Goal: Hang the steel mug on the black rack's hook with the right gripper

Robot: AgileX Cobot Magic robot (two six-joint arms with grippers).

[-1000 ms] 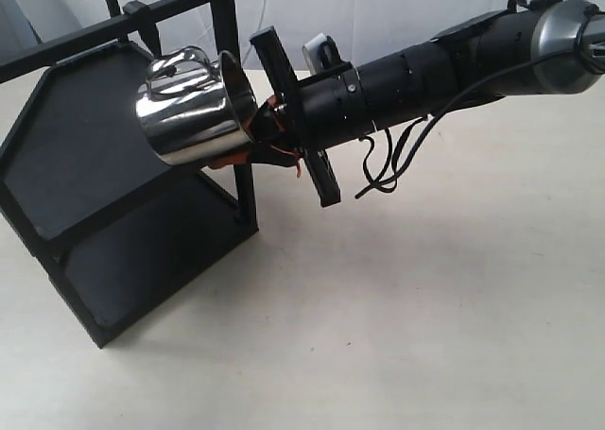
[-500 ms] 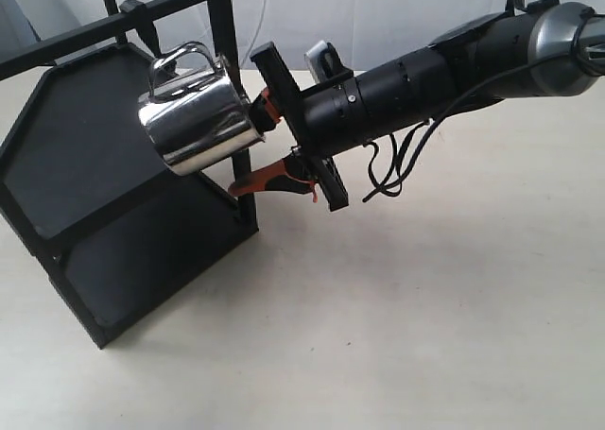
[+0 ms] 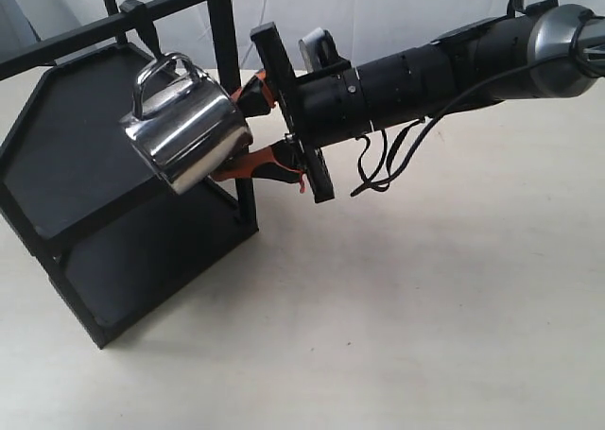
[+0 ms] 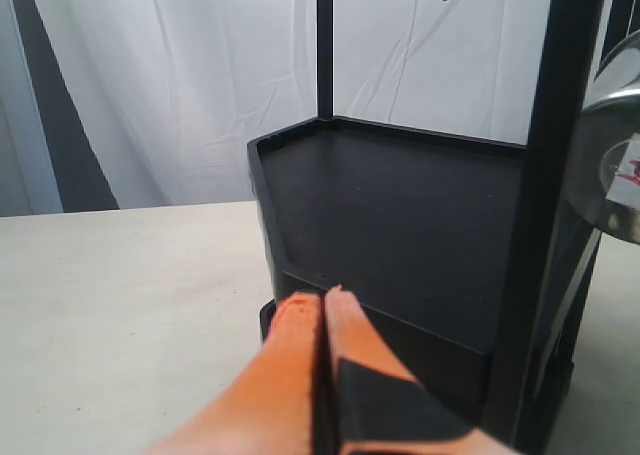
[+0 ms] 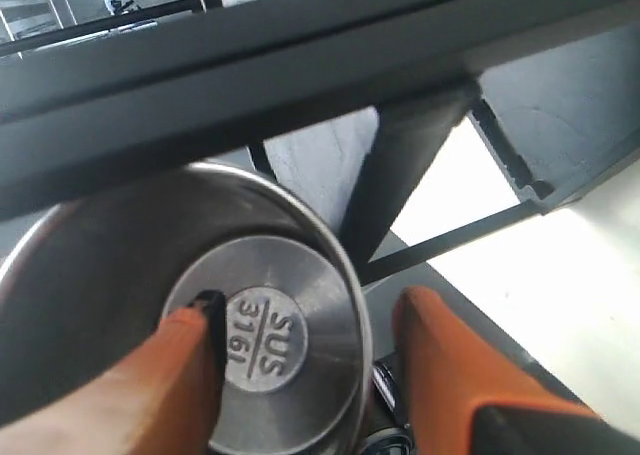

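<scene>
Right end effector [image 3: 248,133] fingers apart, we see steel mug [image 3: 184,132] tilted at its tips, rim between fingers, handle up beside black rack [image 3: 85,156] post.

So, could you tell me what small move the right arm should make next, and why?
Probably ease off further and withdraw. The small shiny steel mug appears to hang by its looped handle from the short black hook on the tall black rack, and the right gripper's jaws look spread around it.

Left gripper [image 4: 322,320] fingers pressed together, pointing at black rack [image 4: 400,215]; steel mug [image 4: 618,145] at frame edge
</scene>
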